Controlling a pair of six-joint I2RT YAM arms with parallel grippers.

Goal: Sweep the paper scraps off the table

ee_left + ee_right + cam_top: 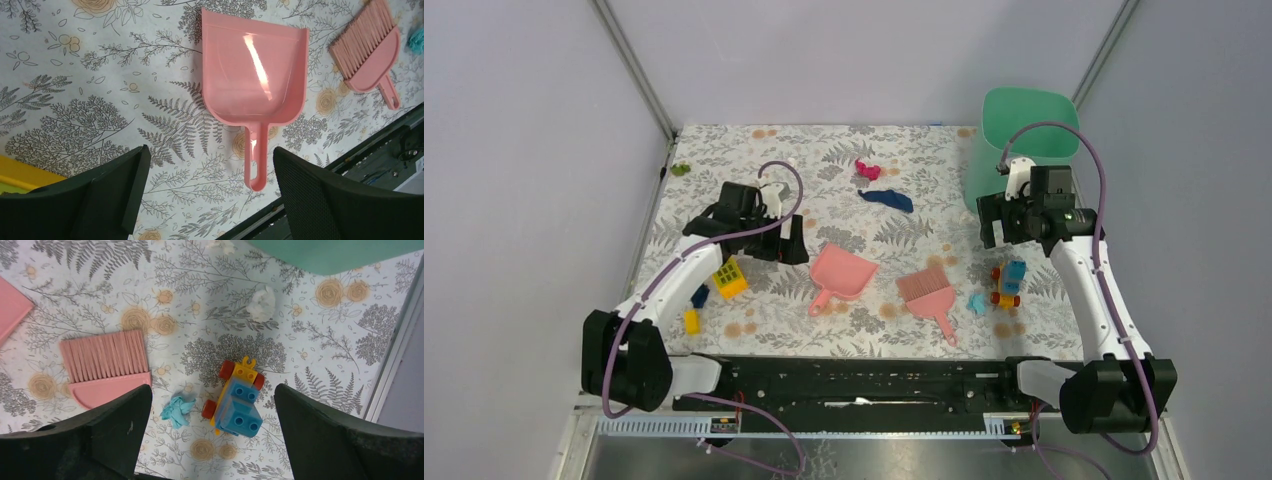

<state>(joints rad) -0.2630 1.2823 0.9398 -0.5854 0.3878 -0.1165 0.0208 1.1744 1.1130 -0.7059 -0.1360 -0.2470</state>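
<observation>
A: How many of each?
B: One magenta wad [867, 170], one dark blue wad [886, 200], one cyan wad [976, 301], at least two white wads [262, 303].
A: And besides paper?
B: One dustpan [844, 270], one brush [927, 290], one green bin [1022, 140], one toy car [1007, 283], two yellow bricks [730, 279]. Also one small blue bit [699, 295] beside bricks, kind unclear.

No readable text, label, brand, number or sign appears on anything.

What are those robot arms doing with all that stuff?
Two robot arms are set to sweep crumpled paper scraps off the leaf-patterned table. Nothing is held yet. The left gripper hangs open near the pink plastic dustpan, the right gripper open near a toy-brick vehicle and the pink hand brush. Magenta, dark blue and cyan scraps lie loose.
</observation>
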